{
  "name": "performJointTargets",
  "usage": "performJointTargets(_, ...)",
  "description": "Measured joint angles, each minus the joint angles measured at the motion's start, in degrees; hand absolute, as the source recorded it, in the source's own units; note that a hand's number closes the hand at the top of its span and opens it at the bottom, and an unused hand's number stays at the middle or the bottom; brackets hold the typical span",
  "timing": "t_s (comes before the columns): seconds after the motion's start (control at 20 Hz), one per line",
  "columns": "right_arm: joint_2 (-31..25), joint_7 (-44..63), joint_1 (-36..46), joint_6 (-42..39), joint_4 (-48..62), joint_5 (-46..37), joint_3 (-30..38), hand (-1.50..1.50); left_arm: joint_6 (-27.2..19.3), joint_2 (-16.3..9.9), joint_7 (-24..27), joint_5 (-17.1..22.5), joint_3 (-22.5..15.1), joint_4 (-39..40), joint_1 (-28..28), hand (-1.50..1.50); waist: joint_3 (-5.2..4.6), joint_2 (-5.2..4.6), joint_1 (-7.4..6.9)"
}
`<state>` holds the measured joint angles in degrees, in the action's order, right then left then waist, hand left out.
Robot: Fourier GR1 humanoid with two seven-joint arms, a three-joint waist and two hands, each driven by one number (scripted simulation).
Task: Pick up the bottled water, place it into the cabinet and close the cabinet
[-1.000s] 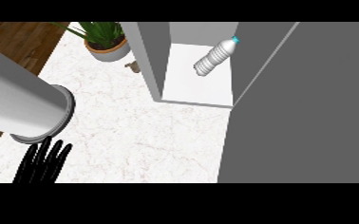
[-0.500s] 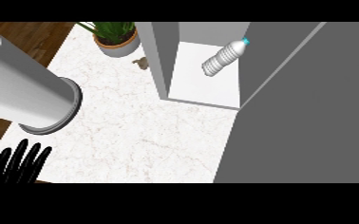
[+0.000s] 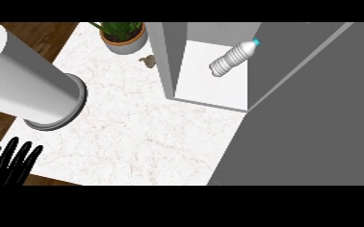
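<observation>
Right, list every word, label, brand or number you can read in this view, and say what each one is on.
No readable text anywhere in the head view.
Clear ribbed plastic water bottle with a blue cap: no label or print shows.
Grey cabinet and its open grey door: plain surfaces.
Grey pot of the green plant: plain.
White marble counter: only veining.
Small brown object by the pot: too small to tell.

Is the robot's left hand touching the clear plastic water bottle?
Apart. In the head view the left hand shows at the lower left edge; the clear plastic water bottle lies inside the grey cabinet.
</observation>
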<state>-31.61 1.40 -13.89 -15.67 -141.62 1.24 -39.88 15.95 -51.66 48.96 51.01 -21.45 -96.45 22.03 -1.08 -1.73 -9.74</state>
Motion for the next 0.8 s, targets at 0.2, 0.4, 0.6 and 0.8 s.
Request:
performJointTargets(0.2,1.47,2.11,1.14,-0.35,0.72,1.63,0.16,1.50,0.62,-0.79,-0.45,0.47,0.70,-0.26,-0.13,-1.50,-0.03,-0.26,-0.40)
performJointTargets(0.4,4.37,5.37,3.14,0.12,2.88,4.95,0.32,1.50,1.02,-1.44,-0.92,1.09,1.73,-0.10,-0.79,-1.50,-0.06,-0.61,-0.60)
performJointTargets(0.6,8.22,8.67,5.77,0.10,6.07,9.56,-0.49,1.50,1.72,-2.17,-1.41,1.80,2.63,0.19,-1.10,-1.50,0.01,-0.82,-0.96)
performJointTargets(0.8,11.37,11.41,8.70,-0.81,10.15,15.34,0.58,1.50,2.05,-2.55,-1.76,2.67,3.54,0.11,-1.18,-1.50,0.25,-1.00,-1.26)
